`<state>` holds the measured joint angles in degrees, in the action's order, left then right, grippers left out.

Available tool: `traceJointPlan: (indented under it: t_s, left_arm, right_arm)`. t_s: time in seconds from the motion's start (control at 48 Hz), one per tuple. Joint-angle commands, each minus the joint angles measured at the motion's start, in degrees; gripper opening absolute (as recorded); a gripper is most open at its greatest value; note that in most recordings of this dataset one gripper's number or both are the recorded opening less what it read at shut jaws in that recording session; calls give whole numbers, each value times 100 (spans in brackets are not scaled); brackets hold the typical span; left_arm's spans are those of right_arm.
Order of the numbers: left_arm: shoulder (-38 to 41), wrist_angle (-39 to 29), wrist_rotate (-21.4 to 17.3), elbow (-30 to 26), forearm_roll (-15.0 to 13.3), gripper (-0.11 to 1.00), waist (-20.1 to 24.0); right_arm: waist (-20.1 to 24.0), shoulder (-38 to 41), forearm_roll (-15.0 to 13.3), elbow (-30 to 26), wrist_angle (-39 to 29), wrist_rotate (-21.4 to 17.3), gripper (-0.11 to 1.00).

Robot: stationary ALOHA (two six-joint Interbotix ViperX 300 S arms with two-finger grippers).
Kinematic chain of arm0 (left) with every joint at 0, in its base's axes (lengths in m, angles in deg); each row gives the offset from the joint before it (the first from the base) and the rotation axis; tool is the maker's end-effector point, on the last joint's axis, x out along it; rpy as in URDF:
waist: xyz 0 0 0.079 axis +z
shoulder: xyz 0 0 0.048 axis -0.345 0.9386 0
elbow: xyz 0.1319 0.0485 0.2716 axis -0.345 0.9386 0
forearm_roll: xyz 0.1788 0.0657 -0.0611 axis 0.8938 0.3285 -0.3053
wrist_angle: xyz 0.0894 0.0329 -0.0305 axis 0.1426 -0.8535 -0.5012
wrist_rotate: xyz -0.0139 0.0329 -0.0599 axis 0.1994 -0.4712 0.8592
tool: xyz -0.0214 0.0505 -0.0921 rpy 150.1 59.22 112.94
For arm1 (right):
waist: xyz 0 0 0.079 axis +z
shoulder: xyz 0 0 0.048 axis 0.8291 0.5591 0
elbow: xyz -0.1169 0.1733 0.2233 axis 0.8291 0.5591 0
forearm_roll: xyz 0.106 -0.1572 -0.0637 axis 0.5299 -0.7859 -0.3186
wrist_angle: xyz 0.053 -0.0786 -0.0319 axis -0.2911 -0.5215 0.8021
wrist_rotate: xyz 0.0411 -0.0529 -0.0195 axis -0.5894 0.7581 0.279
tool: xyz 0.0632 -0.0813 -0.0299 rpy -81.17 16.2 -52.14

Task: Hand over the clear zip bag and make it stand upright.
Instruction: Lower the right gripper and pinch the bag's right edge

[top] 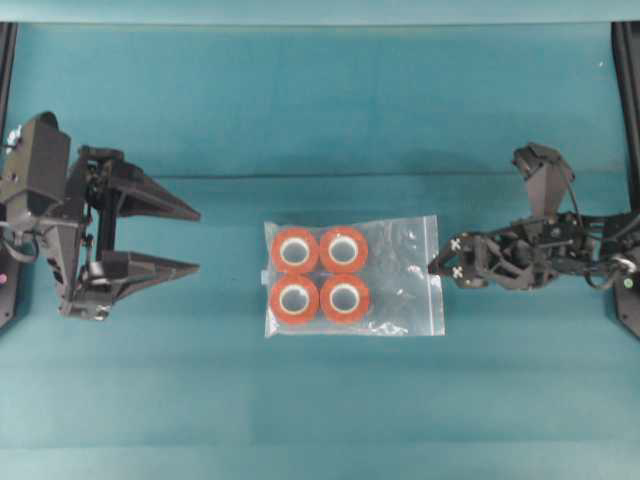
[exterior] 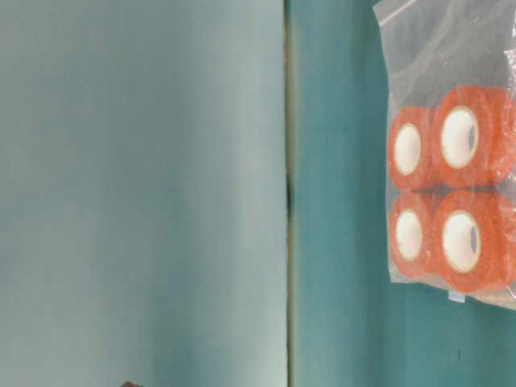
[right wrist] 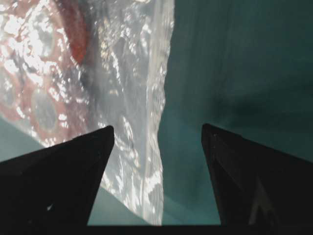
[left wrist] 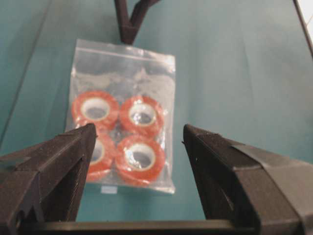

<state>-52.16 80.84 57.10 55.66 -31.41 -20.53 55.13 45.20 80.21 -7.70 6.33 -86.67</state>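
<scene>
Both grippers, left (top: pixel 192 240) and right (top: pixel 436 266), agape, clear zip bag (top: pixel 352 277) flat between, ungrasped.

Both arms are matte black. The left gripper (top: pixel 190 240) has two long wedge-shaped fingers (left wrist: pixel 54 166) with ribbed inner faces, on a boxy black wrist block. The right gripper (top: pixel 440 262) shows small white cross markings near its tips, with thin black cables behind
</scene>
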Motion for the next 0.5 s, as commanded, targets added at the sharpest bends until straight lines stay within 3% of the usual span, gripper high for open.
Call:
traceJointPlan:
  t_s: [0.0,0.48]
  left_arm:
    - [-26,26,-26,-35,18,79,18]
    - [-97,26,-141,26,18,79,44]
  right_arm:
    - [26,123,9,-123,132,-53,86]
    - [97,888,0,-738,246,-62,86]
